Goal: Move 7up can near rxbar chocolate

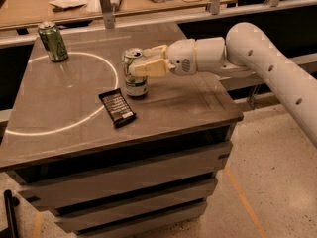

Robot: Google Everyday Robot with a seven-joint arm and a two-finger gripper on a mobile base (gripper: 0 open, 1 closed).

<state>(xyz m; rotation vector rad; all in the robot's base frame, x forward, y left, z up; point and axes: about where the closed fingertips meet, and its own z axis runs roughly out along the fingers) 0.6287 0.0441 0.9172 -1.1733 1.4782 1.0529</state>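
Note:
The 7up can (135, 82), pale with a green band at the bottom and a silver top, stands upright on the grey table (188, 103) just right of the white circle line. My gripper (141, 63) reaches in from the right and its cream fingers (151, 67) are shut on the can's upper part. The rxbar chocolate (117, 107), a flat black bar with white text, lies on the table just in front and to the left of the can, a small gap between them.
An all-green can (53, 41) stands at the table's back left, on the white circle's edge. My white arm (267, 63) stretches across the table's right side. A wooden counter (124, 1) with clutter runs behind. Drawers front the table below.

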